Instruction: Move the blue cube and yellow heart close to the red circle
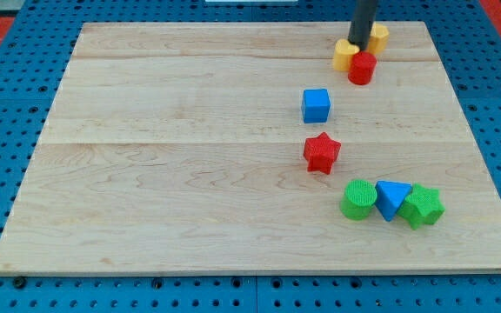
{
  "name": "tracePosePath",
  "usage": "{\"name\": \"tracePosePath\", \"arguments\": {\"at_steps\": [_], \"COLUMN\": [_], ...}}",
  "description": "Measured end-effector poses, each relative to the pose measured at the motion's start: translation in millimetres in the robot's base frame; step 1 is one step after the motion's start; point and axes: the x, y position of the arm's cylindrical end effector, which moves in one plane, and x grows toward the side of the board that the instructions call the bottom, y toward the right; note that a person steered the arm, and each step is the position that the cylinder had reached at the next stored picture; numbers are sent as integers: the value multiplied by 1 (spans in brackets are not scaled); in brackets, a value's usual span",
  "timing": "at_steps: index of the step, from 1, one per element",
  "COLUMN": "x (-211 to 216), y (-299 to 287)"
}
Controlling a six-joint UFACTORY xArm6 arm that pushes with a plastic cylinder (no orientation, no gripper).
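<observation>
The red circle [362,67] sits near the view's top right. A yellow block [345,54], likely the heart, touches its upper left. A second yellow block [377,36] lies just above and to the right. My tip [357,40] stands between the two yellow blocks, right above the red circle. The blue cube [316,105] lies below and to the left of the red circle, apart from it.
A red star [322,153] lies below the blue cube. A green cylinder [357,199], a blue triangle [392,199] and a green star-like block [423,206] sit in a row at the view's lower right. The wooden board [190,174] ends in blue pegboard.
</observation>
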Motion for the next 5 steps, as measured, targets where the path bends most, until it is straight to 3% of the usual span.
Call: {"name": "tracePosePath", "arguments": {"at_steps": [2,3,4,5], "x": [65,62,11,-10], "y": [12,16,22,-31]}}
